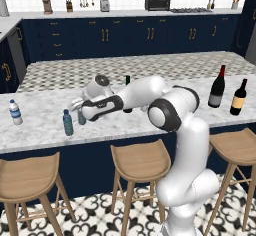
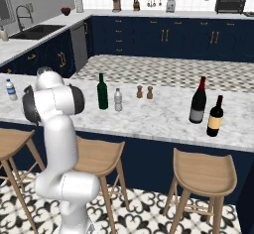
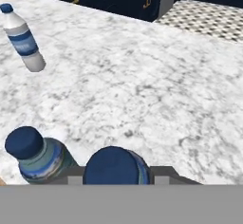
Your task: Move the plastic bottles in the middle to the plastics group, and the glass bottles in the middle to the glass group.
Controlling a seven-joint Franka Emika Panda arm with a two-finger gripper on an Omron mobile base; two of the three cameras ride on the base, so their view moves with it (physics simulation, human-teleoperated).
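Note:
My gripper (image 1: 80, 112) reaches left over the marble counter (image 1: 45, 130) and is shut on the pale blue bottle (image 1: 82, 118), whose dark blue cap (image 3: 116, 165) sits between the fingers. The darker teal-blue bottle (image 1: 68, 123) stands just beside it, its cap (image 3: 24, 142) close to the held one. Further left stands the white bottle with a blue label band (image 1: 15, 112) (image 3: 24, 39). The clear greyish-white bottle (image 2: 118, 100) and the tall dark green bottle (image 2: 102, 91) stand mid-counter. At the right stand two red-topped wine bottles, one grey-labelled (image 1: 217, 87) and one yellow-labelled (image 1: 238, 97).
Two small brown shakers (image 2: 144, 92) stand behind the clear bottle. Wooden stools (image 1: 140, 162) line the counter's near edge. Bare marble lies between the teal-blue bottle and the white labelled one. My arm's elbow (image 1: 172, 109) hangs over the counter's front.

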